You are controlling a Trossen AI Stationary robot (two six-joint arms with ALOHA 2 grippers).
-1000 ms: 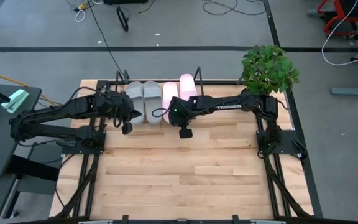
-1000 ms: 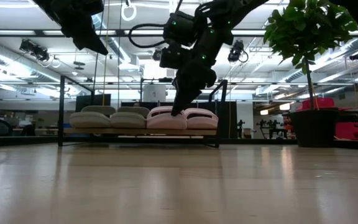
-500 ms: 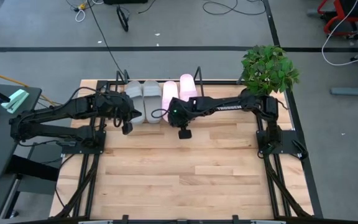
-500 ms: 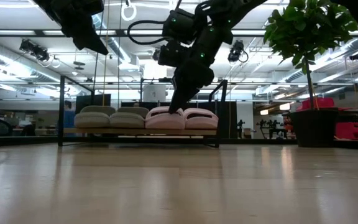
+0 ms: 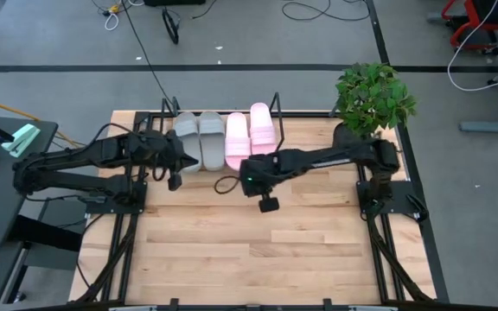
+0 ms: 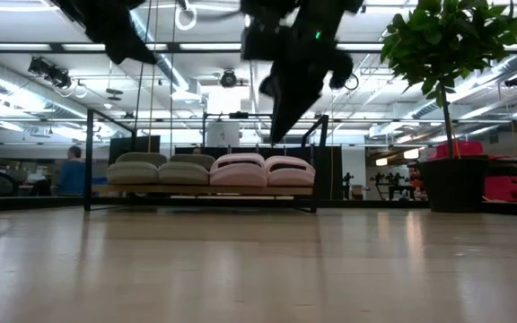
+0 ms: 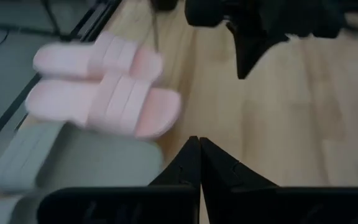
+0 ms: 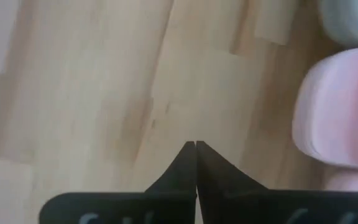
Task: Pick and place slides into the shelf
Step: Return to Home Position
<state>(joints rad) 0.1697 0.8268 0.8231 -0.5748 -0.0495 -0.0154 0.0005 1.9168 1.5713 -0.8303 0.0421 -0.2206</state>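
**Four slides racked, both hands empty: the danger now is a stray knock**

The near half of the desk (image 5: 249, 259) lies bare. Past the middle, the right hand (image 8: 196, 149) hangs above the wood just in front of the pink pair (image 5: 249, 136). Its two fingers are pinched to a point with nothing between them. A loose loop of cable (image 5: 223, 186) droops from its wrist toward the desk. Beside it, the left hand (image 7: 199, 148) hovers over the near ends of the grey pair (image 5: 199, 138), also closed tight and carrying nothing.

Behind the hands, all four slides sit side by side on the shelf (image 6: 89, 161) at the desk's far edge, grey, grey, pink, pink. The pink slide nearest the plant (image 5: 374, 95) lies a little farther back than its mate. A person (image 6: 73, 170) stands in the room beyond.

The placing looks done, so what remains is probably only taking the arms home. The left hand is the worry. If it swings sideways before it lifts, its fingers could catch a grey strap and drag that slide off the board. The drooping cable could snag a pink toe in the same way. The two hands are also near each other, so crossing paths could make them collide.
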